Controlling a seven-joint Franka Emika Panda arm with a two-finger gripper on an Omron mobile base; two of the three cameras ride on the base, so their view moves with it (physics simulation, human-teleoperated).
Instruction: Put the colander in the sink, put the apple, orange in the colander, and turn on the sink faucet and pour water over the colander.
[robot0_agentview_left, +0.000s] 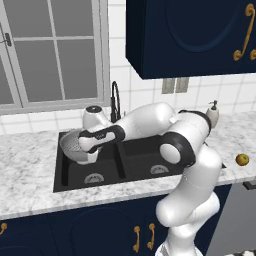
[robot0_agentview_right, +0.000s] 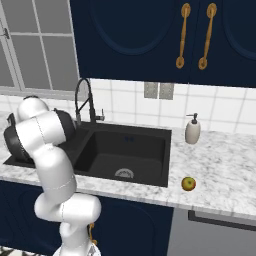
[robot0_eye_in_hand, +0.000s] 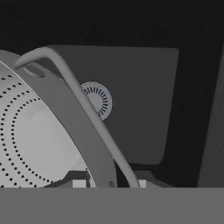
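Step in hand, by the look of it: first one, lowering the colander (robot0_agentview_left: 74, 144) into the sink (robot0_agentview_left: 136, 159). Colander tilted, held over the left basin near its back-left corner, above the round drain (robot0_eye_in_hand: 97, 99) seen past its rim in the hand view. Gripper (robot0_agentview_left: 86, 145) at the colander's near rim beside a side handle; fingertips hidden by the rim, so exact jaw width not clear, but evidently clamped on the colander, which hangs clear of the basin floor.

Apple (robot0_agentview_left: 242, 159) on the counter's right stretch, close to the front edge, well apart from the sink. Orange: not made out in these pictures. Sink faucet (robot0_agentview_right: 85, 104) upright behind the divider between the basins, no stream running. Soap pump bottle (robot0_agentview_right: 193, 130) at the back of the counter, right of the sink.

Next move, as judged: level the colander, bring it down until its base sits on the left basin floor, then release and lift straight out. Care needed with the left and back basin walls, just beside the colander's rim; a tilted descent could catch the rim on the counter edge. Room to the right limited by the divider, and the faucet's arch near the arm's forearm. Right basin bare and open. Long reach across both basins needed afterwards for the apple.
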